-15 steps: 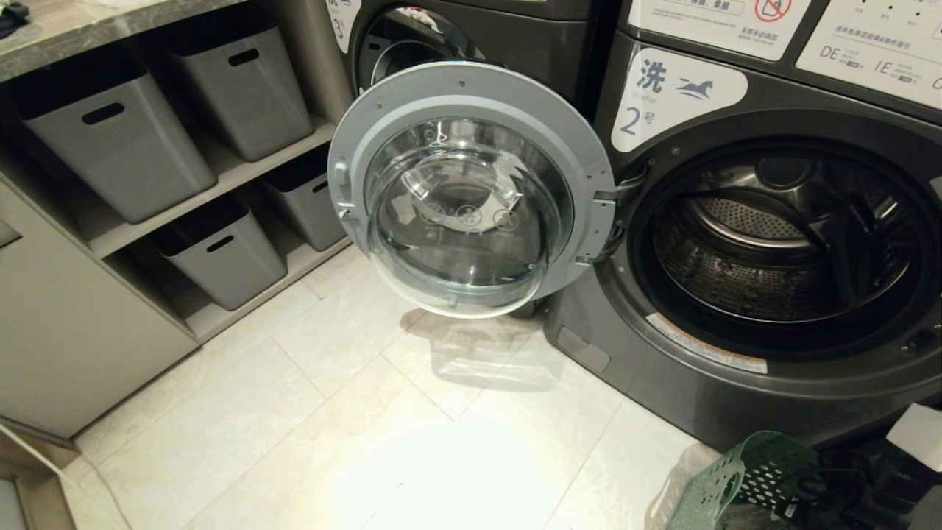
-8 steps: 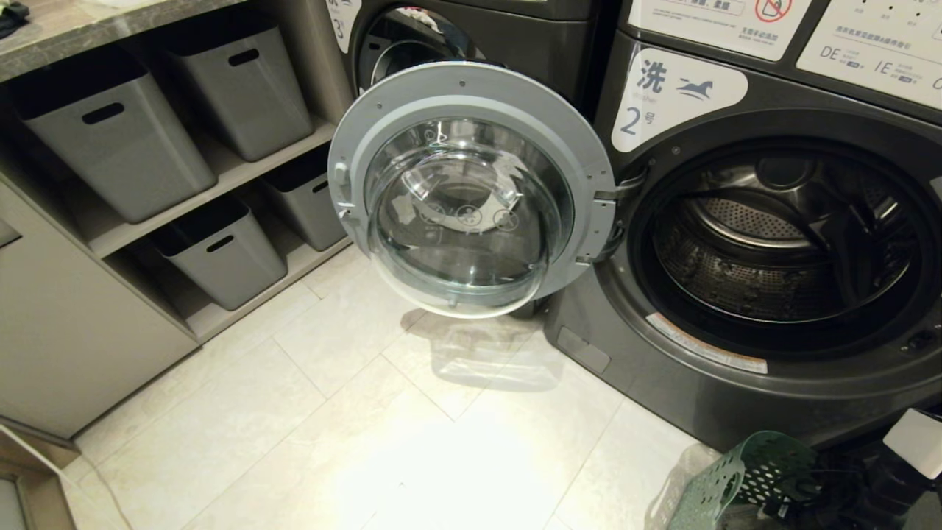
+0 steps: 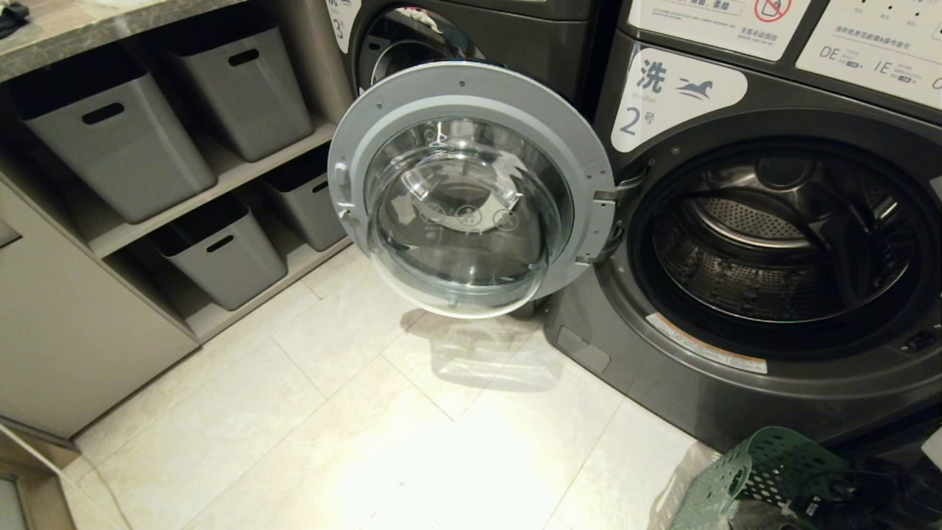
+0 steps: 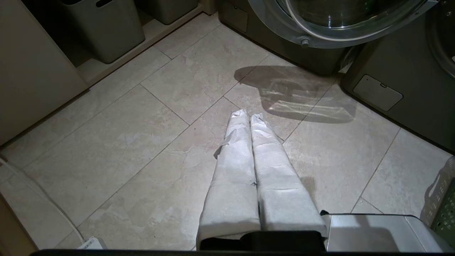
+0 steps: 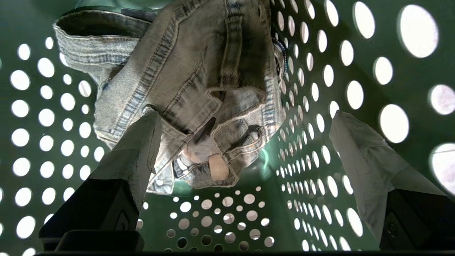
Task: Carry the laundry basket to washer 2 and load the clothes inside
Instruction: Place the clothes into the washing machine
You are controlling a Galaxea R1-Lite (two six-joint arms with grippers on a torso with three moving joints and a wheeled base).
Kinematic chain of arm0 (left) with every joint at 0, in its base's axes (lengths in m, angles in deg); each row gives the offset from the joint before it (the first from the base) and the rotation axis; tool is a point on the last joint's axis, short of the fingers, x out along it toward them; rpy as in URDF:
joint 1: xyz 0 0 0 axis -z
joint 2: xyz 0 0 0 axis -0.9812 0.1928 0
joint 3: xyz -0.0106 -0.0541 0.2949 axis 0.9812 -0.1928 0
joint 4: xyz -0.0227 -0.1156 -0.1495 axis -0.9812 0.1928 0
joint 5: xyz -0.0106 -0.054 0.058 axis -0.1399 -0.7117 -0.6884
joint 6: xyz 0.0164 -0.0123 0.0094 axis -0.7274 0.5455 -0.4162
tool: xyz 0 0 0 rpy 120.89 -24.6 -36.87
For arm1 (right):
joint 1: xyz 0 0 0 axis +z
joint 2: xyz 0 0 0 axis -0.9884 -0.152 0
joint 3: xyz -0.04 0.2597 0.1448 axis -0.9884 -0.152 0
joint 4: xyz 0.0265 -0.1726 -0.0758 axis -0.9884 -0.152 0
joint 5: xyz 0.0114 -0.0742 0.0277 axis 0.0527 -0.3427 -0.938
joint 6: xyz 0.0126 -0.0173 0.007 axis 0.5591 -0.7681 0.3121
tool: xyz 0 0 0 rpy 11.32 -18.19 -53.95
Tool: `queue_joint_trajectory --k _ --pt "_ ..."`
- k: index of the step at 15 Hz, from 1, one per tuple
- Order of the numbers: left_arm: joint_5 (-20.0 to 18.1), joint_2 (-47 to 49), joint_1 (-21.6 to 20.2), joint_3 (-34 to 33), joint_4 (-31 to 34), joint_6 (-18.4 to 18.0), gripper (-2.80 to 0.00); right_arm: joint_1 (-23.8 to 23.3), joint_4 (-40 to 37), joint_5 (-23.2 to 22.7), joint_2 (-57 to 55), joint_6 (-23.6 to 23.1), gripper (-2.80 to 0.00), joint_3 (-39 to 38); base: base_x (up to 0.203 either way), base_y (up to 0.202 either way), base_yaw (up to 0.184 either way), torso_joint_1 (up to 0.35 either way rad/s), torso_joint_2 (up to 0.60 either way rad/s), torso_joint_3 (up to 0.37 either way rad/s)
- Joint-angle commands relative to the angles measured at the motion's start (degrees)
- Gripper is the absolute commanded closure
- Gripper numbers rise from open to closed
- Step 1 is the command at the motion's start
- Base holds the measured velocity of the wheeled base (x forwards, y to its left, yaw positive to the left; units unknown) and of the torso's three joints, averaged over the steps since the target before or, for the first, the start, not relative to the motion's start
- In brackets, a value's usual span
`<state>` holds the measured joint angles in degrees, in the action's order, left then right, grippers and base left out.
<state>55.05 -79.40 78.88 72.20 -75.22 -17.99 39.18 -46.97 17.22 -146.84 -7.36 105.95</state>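
Observation:
Washer 2 (image 3: 662, 96) stands at the right, its round door (image 3: 471, 191) swung wide to the left and the steel drum (image 3: 780, 243) bare inside. On the floor below it sits the green perforated laundry basket (image 3: 765, 471), with my dark right arm reaching down into it. Inside the basket (image 5: 320, 199), the clothes (image 5: 185, 89) lie as a crumpled bundle of pale faded denim. My right gripper (image 5: 245, 115) hangs open just over them, one finger (image 5: 138, 149) against the fabric. My left gripper (image 4: 249, 115) is shut over the tiles, holding nothing.
Grey storage bins (image 3: 110, 140) fill the shelves on the left. Washer 3 (image 3: 456, 37) stands behind the open door. The door juts out over the pale tiled floor (image 3: 331, 412). A white cable (image 4: 42, 199) lies on the floor beside the cabinet.
My right arm has sunk lower into the basket; its white part at the right edge has almost left the head view, and more of the basket's rim shows. The left arm is still.

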Motion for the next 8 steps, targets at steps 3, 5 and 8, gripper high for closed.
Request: queue_joint_trajectory --k 3,5,8 --pt "0.0 0.0 0.0 0.0 0.0 0.0 0.0 -0.5 -1.0 -0.1 -0.1 -0.4 -2.8 -0.7 0.0 0.0 0.0 0.0 0.0 0.0" --pt "0.0 0.0 0.0 -0.1 0.0 0.0 0.0 -0.5 -2.5 0.0 -0.3 -0.7 -2.8 -1.2 0.0 0.0 0.0 0.0 0.0 0.0" --pt "0.0 0.0 0.0 -0.1 0.0 0.0 0.0 -0.5 -2.9 0.2 -0.3 -4.0 -2.8 -3.3 0.0 0.0 0.0 0.0 0.0 0.0"
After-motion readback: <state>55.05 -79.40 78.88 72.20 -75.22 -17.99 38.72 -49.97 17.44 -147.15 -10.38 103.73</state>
